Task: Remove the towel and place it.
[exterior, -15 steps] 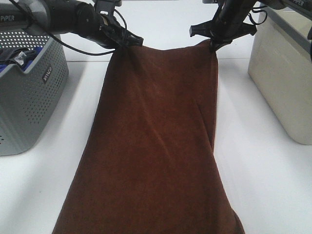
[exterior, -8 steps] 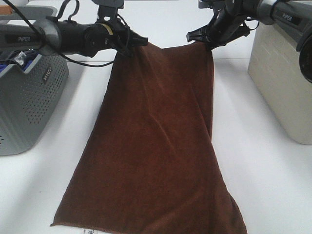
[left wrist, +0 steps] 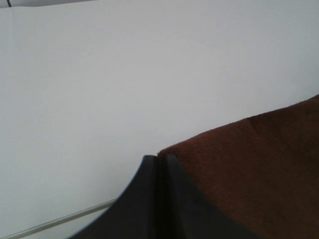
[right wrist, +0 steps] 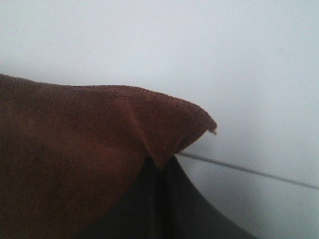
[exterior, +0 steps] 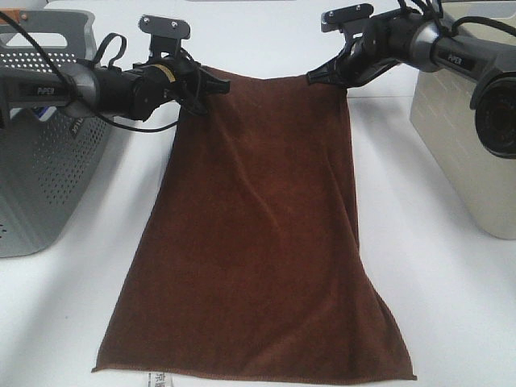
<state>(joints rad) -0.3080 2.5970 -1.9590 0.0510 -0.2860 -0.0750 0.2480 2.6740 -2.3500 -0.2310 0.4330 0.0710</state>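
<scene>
The towel [exterior: 258,234], a large reddish-brown plush cloth, hangs stretched between both arms and slopes down toward the front, its hemmed lower edge and small white tag near the table's front edge. My left gripper [exterior: 211,83] is shut on the towel's far left corner; the left wrist view shows its closed jaws [left wrist: 160,164] pinching the brown cloth [left wrist: 259,164]. The far right corner is pinched in my right gripper [exterior: 326,74], whose jaws [right wrist: 160,167] are closed on the folded hem of the towel [right wrist: 75,159].
A grey perforated laundry basket [exterior: 40,177] stands at the left. A beige bin [exterior: 468,137] stands at the right. White table [exterior: 451,306] shows on both sides of the towel.
Both grippers have moved toward the far side of the table and lowered, drawing the towel along; its front hem and white tag have come into view.
</scene>
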